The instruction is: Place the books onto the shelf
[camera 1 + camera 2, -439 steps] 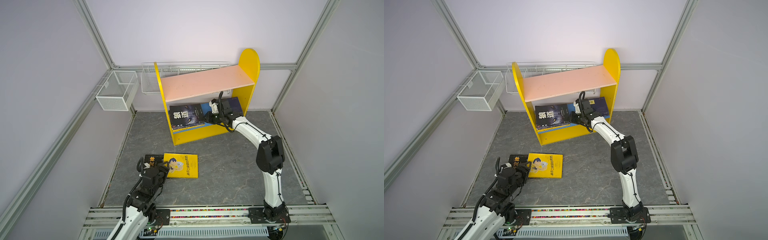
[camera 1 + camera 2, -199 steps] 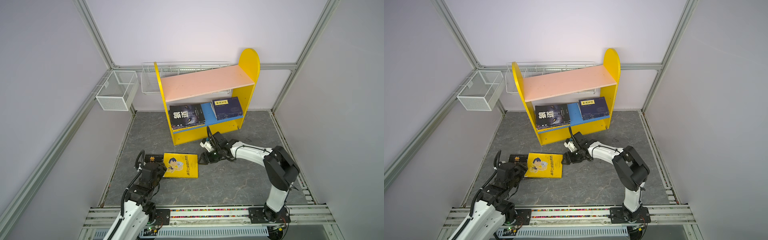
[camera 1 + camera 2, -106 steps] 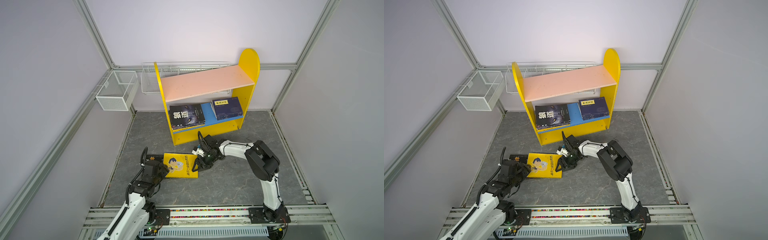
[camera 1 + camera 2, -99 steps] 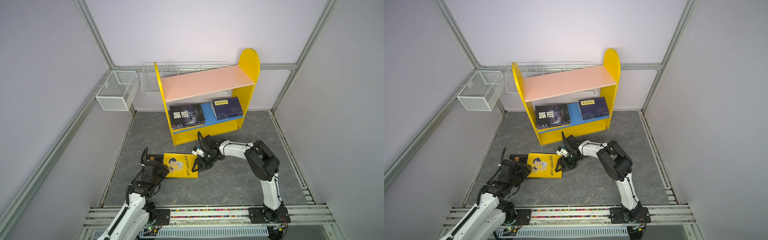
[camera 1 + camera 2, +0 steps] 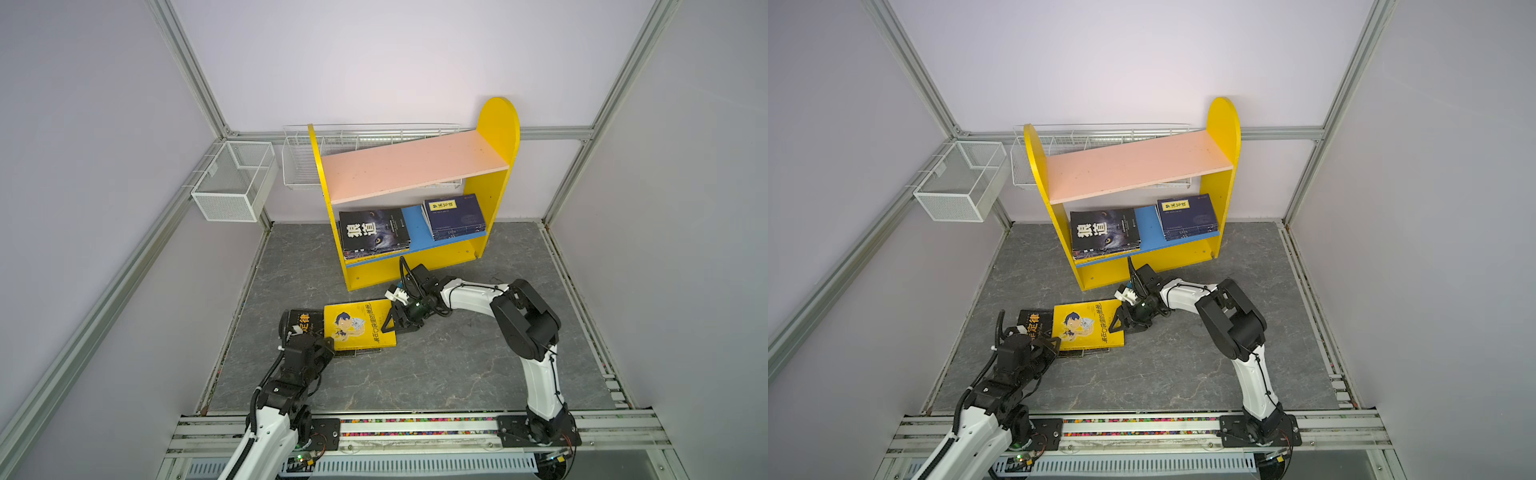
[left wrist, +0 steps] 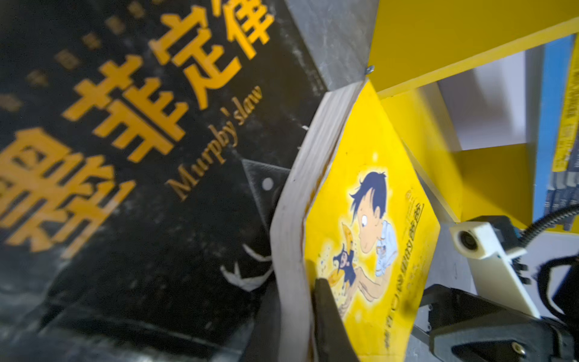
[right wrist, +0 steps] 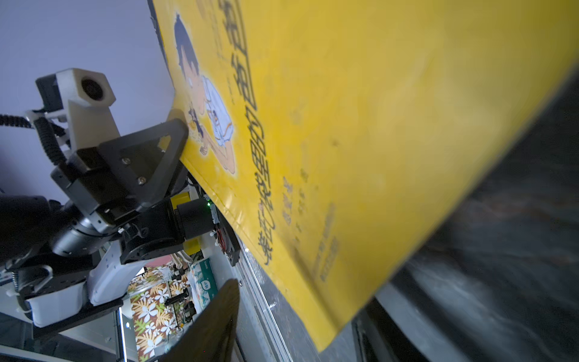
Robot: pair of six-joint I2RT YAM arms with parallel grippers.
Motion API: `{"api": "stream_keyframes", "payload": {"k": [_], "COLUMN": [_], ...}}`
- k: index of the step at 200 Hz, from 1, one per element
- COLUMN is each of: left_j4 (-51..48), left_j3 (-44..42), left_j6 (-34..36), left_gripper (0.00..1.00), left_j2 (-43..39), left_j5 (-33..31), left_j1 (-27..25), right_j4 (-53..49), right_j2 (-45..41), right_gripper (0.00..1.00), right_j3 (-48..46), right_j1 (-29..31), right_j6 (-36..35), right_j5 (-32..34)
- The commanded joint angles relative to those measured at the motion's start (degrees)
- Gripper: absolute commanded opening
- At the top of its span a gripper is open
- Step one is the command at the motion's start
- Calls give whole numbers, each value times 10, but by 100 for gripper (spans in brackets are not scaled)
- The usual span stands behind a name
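1. Furthest left on the grey marbled tabletop (image 5: 436, 374) lies the black paperback with orange Chinese characters (image 5: 302, 325). It is flat and partly covered by its neighbour. I leave it alone during this step.

2. My left fingers (image 6: 326, 313) are clamped on the near-left edge of the bright yellow cartoon-cover paperback (image 5: 360, 325), one above the cover and one below the pages. The left wrist view shows that edge raised off the black cover. The pinch should be firm and level, as I judge a twist here would crease the thin cover.

3. My right fingers (image 7: 216, 316) stand apart around the opposite edge of the same book and do not grip it. I judge they should slide further onto the edge before closing, so that they take the whole page block and not the cover alone.

4. With both sides held, an even lift should avoid dragging the black book.

5. Behind stands the small bookcase with yellow round-topped side panels (image 5: 498, 124). Its blue lower board (image 5: 417, 230) holds a flat black-covered stack (image 5: 372, 230) and a navy stack (image 5: 454, 214). The book should enter flat, clear of the pink upper board (image 5: 415, 166).
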Motion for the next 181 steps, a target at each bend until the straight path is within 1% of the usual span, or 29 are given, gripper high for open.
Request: {"api": "stream_keyframes", "payload": {"k": [1, 12, 29, 33, 53, 73, 93, 133, 162, 181], "left_j4": [-3, 6, 33, 40, 95, 129, 151, 198, 259, 281], "left_j3": [-12, -10, -7, -5, -5, 5, 17, 28, 26, 28], "left_j6": [9, 3, -11, -34, -83, -123, -153, -192, -213, -214], "left_gripper": [0, 0, 0, 0, 0, 0, 0, 0, 0, 0], "left_j2": [0, 1, -6, -8, -33, -61, -76, -64, -35, -27], "left_j5": [55, 57, 63, 64, 70, 58, 42, 17, 1, -23], "left_j1": [-11, -13, -16, -16, -17, -17, -17, -18, -22, -30], "right_j4": [105, 139, 225, 240, 310, 347, 348, 337, 265, 224], "right_j2": [-39, -47, -66, -71, -102, -138, -168, -235, -295, -311], "right_gripper": [58, 58, 59, 59, 59, 60, 60, 61, 62, 63], "right_j3": [9, -3, -40, -50, -98, -136, -153, -196, -220, -223], "right_j1": [1, -7, -27, -33, -66, -88, -89, -77, -69, -62], "right_j6": [42, 73, 145, 158, 226, 266, 282, 296, 256, 237], "right_j5": [-42, -40, -37, -33, -14, -4, -13, -12, 23, 35]}}
